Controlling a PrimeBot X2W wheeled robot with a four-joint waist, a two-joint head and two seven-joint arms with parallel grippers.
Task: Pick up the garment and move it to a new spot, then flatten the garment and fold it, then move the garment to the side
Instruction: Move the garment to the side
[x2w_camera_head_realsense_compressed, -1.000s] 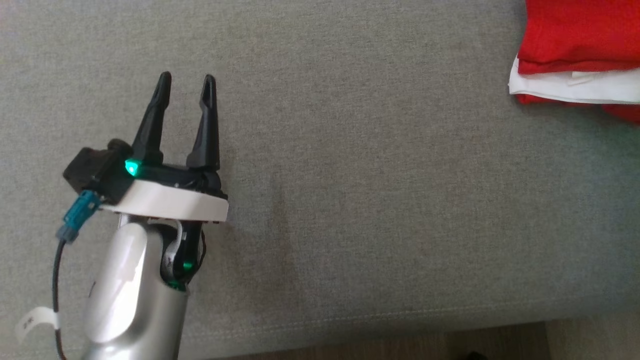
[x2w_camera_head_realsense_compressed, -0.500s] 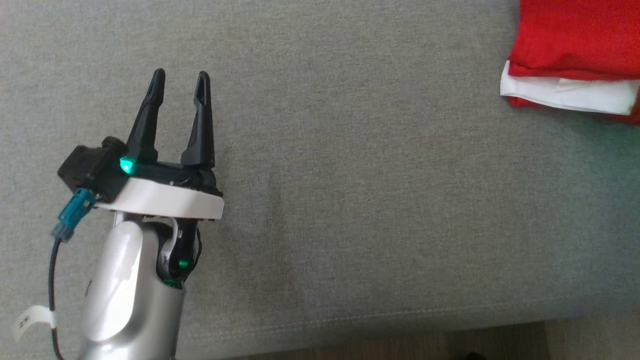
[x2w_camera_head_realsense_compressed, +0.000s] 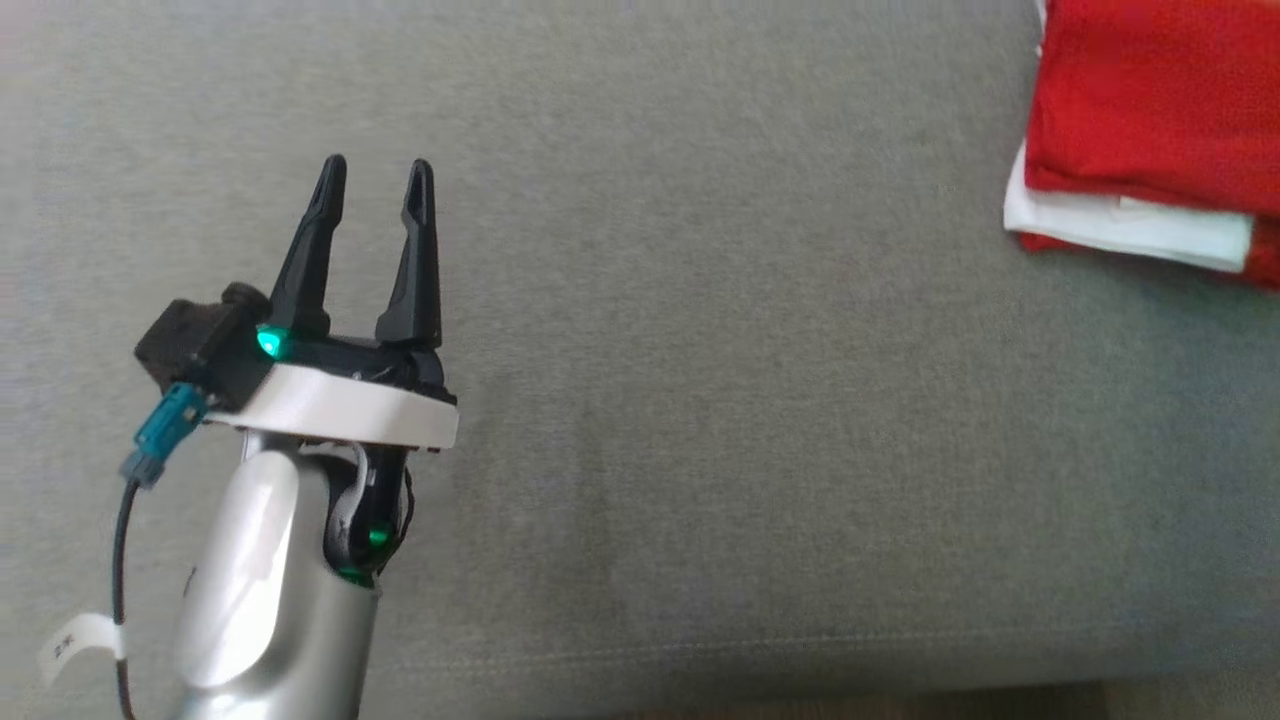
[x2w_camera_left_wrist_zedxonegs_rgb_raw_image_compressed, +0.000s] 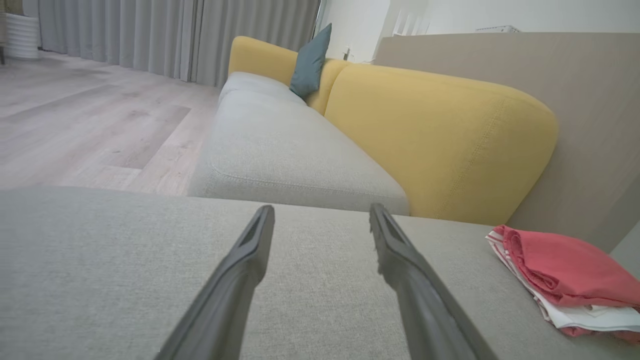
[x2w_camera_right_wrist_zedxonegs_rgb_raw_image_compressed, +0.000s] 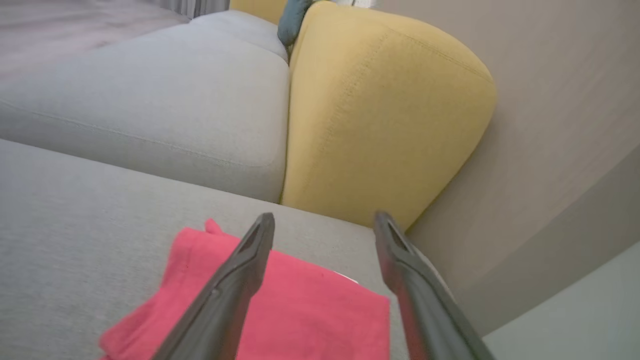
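- Garment: it is lying folded, red over a white layer, at the far right corner of the grey seat cushion, near the yellow backrest.
- We are holding the right hand over it, fingers standing wide apart with nothing between them; whether a finger is touching the cloth we cannot tell.
- The left hand is hovering over bare cushion towards the front left, well apart from the garment, fingers spread and gripping nothing.
- We are judging the move to the side as done or nearly so; the step in hand is getting the right hand clear.
- To do that well, we are planning to raise it straight up before drawing back, so that no fingertip is dragging the top fold open or sliding the stack off the corner.
- The garment is resting directly on the cushion, not inside anything.
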